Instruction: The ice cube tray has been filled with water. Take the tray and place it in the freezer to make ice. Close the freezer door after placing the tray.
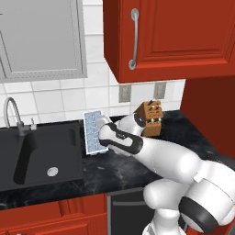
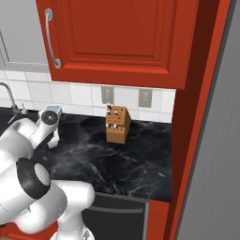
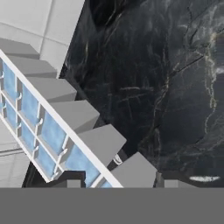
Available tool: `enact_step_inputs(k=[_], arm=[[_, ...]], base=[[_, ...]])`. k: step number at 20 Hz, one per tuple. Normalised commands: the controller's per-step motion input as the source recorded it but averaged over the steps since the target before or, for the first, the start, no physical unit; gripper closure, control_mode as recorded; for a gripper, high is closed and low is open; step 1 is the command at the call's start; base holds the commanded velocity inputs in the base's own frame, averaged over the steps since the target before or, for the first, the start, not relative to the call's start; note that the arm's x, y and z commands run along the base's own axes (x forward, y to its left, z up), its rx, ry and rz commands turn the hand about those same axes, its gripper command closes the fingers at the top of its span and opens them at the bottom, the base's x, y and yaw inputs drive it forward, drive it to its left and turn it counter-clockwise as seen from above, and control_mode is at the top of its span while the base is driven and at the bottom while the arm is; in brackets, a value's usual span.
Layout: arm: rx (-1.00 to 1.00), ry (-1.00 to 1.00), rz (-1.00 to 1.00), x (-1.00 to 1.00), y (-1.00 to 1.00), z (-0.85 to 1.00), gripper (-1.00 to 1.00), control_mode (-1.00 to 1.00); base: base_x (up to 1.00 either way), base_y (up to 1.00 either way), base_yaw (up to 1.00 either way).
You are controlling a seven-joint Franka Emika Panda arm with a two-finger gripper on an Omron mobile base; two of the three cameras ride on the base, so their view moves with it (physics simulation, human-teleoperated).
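Note:
The ice cube tray (image 1: 93,132), white with pale blue cells, is tilted up on edge just right of the sink, above the black counter (image 1: 119,170). My gripper (image 1: 103,134) is shut on its right side, with the white wrist covering the fingers. In the hand view the tray (image 3: 52,127) runs diagonally from upper left to bottom centre, its end sitting between the gripper (image 3: 122,183) tips, with the counter (image 3: 166,87) well below. A tall grey panel of the freezer (image 2: 220,164) fills the right edge of the right base view. The freezer door is out of view.
A black sink (image 1: 41,151) with a curved faucet (image 1: 11,114) lies left of the tray. A wooden knife block (image 1: 149,120) (image 2: 117,124) stands against the tiled wall. Red upper cabinets (image 1: 170,36) hang overhead, and a red side panel (image 2: 187,140) ends the counter.

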Motion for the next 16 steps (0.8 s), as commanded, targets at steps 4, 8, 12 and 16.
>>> enact_step_inputs(k=[4, 8, 12, 16], arm=[[0.03, 0.0, 0.04, -0.16, -0.27, 0.52, 1.0, -1.0], [0.03, 0.02, 0.02, -0.13, -0.51, 0.47, 1.0, -1.0], [0.0, 0.01, 0.01, -0.13, -0.61, 0.22, 1.0, -1.0], [0.0, 0.0, 0.0, -0.24, -0.49, 0.1, 1.0, -1.0]], base=[[0.0, 0.0, 0.0], [0.0, 0.0, 0.0], [0.0, 0.0, 0.0], [0.0, 0.0, 0.0]])
